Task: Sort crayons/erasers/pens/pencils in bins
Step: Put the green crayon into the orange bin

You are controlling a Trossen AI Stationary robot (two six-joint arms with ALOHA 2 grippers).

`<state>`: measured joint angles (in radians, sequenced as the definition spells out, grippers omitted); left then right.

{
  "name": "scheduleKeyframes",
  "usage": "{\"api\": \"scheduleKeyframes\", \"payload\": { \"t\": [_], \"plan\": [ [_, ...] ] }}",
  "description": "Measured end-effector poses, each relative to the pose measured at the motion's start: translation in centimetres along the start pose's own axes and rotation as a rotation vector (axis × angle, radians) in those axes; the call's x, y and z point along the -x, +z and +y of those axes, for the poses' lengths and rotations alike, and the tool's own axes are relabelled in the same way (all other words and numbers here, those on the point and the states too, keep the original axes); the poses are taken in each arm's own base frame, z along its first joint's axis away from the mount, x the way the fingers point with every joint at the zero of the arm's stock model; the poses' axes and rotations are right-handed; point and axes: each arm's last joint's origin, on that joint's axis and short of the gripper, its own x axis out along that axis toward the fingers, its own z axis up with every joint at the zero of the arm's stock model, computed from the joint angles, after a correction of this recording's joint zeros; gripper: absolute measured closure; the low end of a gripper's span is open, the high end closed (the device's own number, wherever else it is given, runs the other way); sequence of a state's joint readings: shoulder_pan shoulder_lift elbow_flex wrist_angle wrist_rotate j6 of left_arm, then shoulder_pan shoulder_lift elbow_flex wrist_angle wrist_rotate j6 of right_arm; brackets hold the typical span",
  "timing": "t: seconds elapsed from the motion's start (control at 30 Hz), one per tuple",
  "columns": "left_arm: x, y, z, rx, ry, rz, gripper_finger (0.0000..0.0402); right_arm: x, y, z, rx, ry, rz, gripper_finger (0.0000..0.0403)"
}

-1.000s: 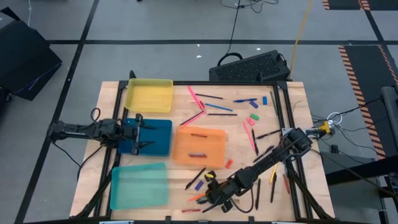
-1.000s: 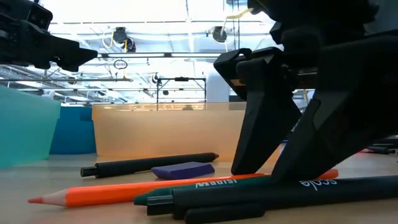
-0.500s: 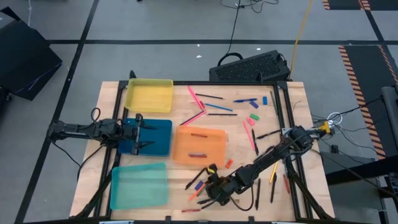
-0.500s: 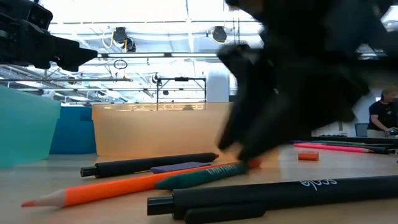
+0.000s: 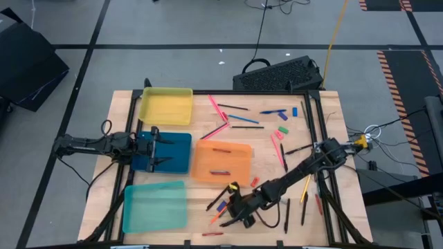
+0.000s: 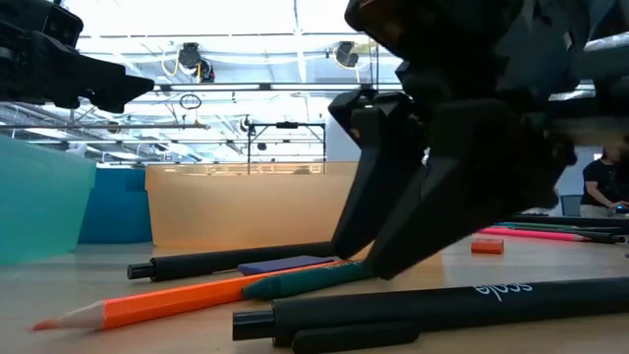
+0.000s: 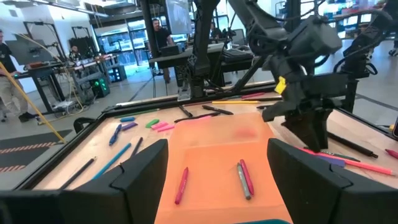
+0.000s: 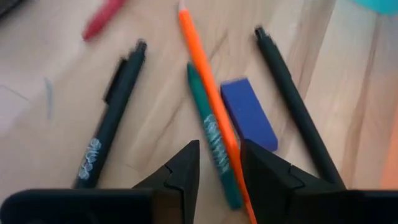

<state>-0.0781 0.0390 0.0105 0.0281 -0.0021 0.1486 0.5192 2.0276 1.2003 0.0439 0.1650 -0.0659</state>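
Nearest me on the counter (image 5: 325,131), my right claw (image 8: 217,163) stands part open astride a green crayon (image 8: 215,146) and orange pencil (image 8: 210,98), gripping neither. Beyond, the orange bin (image 5: 223,162) holds three sticks; the teal bin (image 5: 155,205) and yellow bin (image 5: 166,106) look bare. My left claw (image 7: 214,165) gapes empty over the blue bin (image 5: 178,152).

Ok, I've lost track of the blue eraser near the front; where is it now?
In the right wrist view the blue eraser lies just ahead of the right gripper, between the orange pencil and a black pen.

Place: we see a robotics lab or workshop.
Evidence: wooden bench (image 5: 332,131), grey taped floor (image 5: 173,28), monitors and desks (image 7: 68,59) behind.
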Motion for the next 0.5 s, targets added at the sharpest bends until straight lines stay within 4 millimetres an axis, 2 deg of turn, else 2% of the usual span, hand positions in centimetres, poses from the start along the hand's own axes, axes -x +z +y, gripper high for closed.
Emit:
{"api": "scheduleKeyframes", "payload": {
  "t": [0.13,0.5],
  "plan": [
    [0.0,0.0,0.0,0.0,0.0,0.001,0.0128,0.0,-0.5,-0.2,-0.015,0.034,0.008,0.0296],
    [0.0,0.0,0.0,0.0,0.0,0.0,0.0128,0.2,-0.7,1.2,0.039,0.083,0.018,0.0296]
  ]
}}
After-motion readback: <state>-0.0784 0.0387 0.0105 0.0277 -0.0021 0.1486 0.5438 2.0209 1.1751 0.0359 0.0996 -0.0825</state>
